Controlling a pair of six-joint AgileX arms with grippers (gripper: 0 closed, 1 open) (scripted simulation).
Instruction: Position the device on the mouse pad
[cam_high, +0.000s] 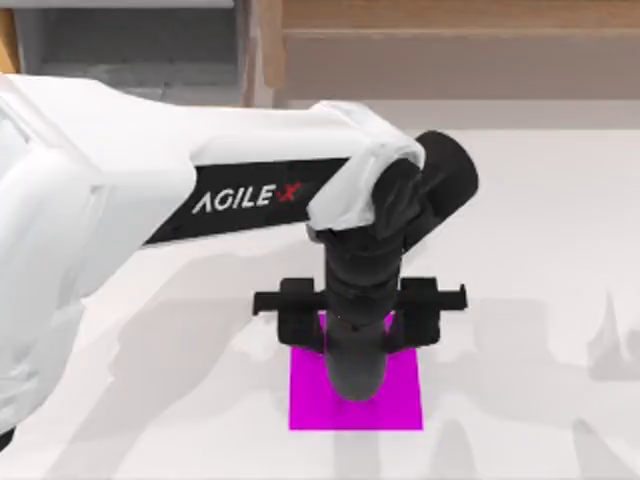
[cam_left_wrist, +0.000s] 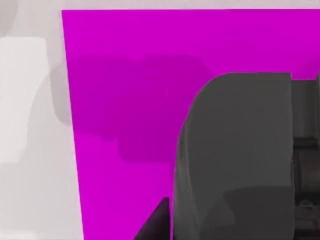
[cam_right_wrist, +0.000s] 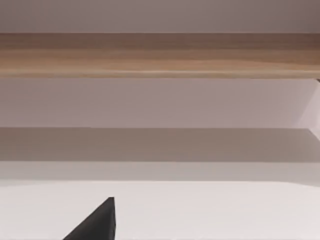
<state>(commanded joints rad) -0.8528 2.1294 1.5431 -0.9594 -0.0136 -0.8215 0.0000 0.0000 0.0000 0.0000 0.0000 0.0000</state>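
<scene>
- Now the left gripper (cam_high: 357, 352) is seen over the mouse pad (cam_high: 308, 402), above its far half.
- The device (cam_left_wrist: 235, 155) is pinched between the jaws, above the mouse pad.

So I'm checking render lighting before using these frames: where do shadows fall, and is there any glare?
Top view: soft grey arm shadows spread over the white table around the mouse pad; no glare. Left wrist view: a darker shadow patch lies across the magenta pad beside the dark grey device. Right wrist view: a grey shadow band below the wooden ledge.
</scene>
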